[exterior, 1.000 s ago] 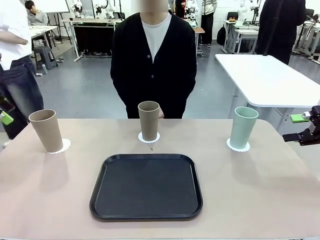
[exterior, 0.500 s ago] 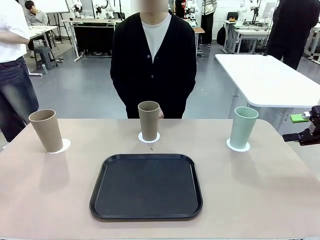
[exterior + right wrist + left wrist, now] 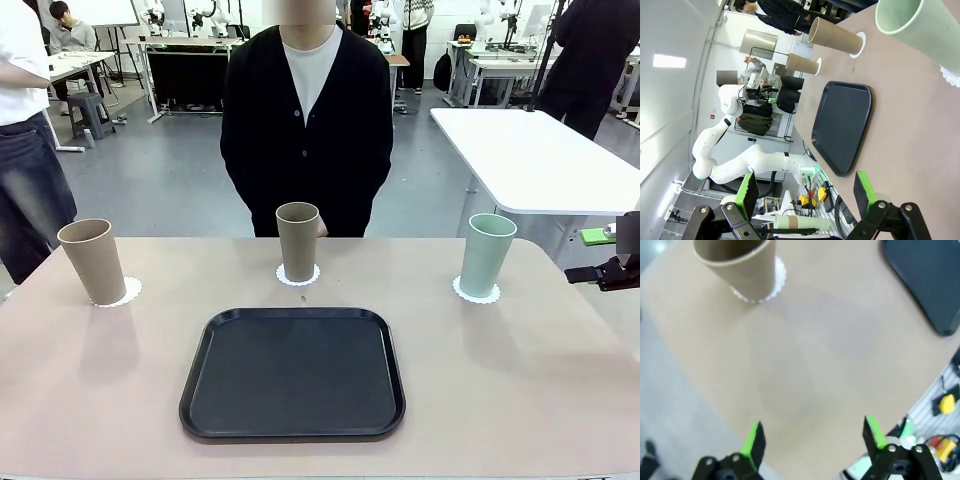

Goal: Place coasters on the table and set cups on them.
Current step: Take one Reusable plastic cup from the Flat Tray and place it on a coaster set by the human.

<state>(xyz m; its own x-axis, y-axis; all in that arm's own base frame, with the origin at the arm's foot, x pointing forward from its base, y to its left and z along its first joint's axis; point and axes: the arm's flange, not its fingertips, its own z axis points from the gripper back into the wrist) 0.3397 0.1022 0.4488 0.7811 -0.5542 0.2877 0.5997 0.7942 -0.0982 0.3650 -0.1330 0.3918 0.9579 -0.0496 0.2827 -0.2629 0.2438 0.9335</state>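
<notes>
Three cups stand upright on the beige table [image 3: 90, 400], each on a lacy white coaster: a tan cup [image 3: 92, 260] on the left coaster [image 3: 122, 293], a tan cup [image 3: 298, 240] on the middle coaster [image 3: 298, 277], and a mint green cup [image 3: 487, 254] on the right coaster [image 3: 476, 292]. My right gripper [image 3: 585, 273] hovers at the table's right edge, apart from the mint cup [image 3: 920, 25]; its jaws [image 3: 805, 190] stand open and hold nothing. My left gripper [image 3: 813, 437] is open and bare above the table's edge, well back from the left tan cup [image 3: 737, 262] and its coaster [image 3: 776, 282].
A black tray [image 3: 293, 372] lies bare in the middle front of the table. A person in a black cardigan stands at the far side behind the middle cup, hands held low in front. A white table [image 3: 530, 160] stands beyond the right corner.
A green-padded tip at the front view's left edge has gone out of the picture. The right gripper and all three cups have stayed put.
</notes>
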